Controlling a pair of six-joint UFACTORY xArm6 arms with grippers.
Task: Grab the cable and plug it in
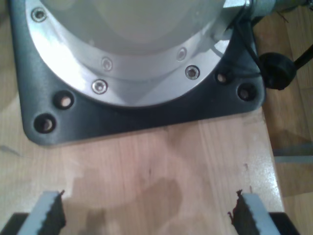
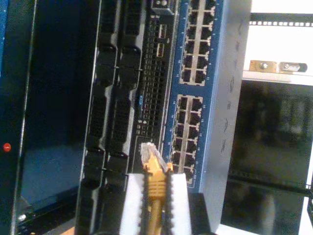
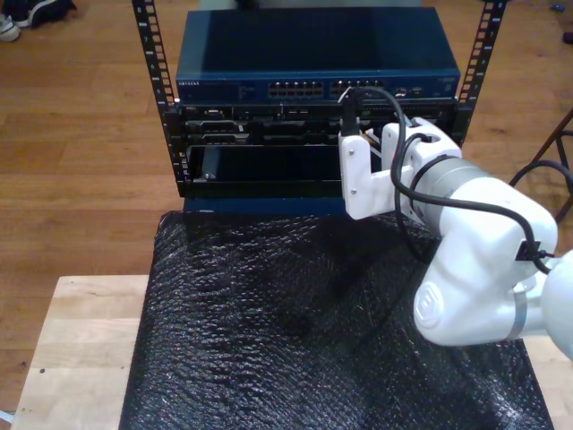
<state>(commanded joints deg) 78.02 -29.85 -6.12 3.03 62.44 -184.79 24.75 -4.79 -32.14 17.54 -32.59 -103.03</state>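
My second hand (image 2: 155, 193) is clamped on the cable (image 2: 154, 196), its two pale ridged fingers (image 2: 134, 200) pressed against either side of the yellow boot, so that the clear plug (image 2: 148, 153) sticks out past the fingertips (slightly tilted, its tip blurred). The plug hangs just in front of the blue network switch (image 2: 215, 98), near the lower block of ports (image 2: 188, 132), and I cannot tell whether it touches the face. Beside the switch sits a black unit with a perforated grille (image 2: 154, 83). In the exterior view this arm (image 3: 466, 260) reaches from the exterior view's right toward the rack (image 3: 313, 98), its hand (image 3: 351, 115) held up against the front of the equipment, with a black arm cable (image 3: 394, 116) looping over it; below lies a black bubble-wrap sheet (image 3: 295, 331) over the wooden table (image 3: 76, 340). My first hand (image 1: 149, 213) stands wide apart with nothing between its serrated fingers (image 1: 49, 210), hovering over bare pale wood (image 1: 156, 161) close to the dark mounting plate (image 1: 146, 110) and silver base flange (image 1: 132, 73) of an arm.
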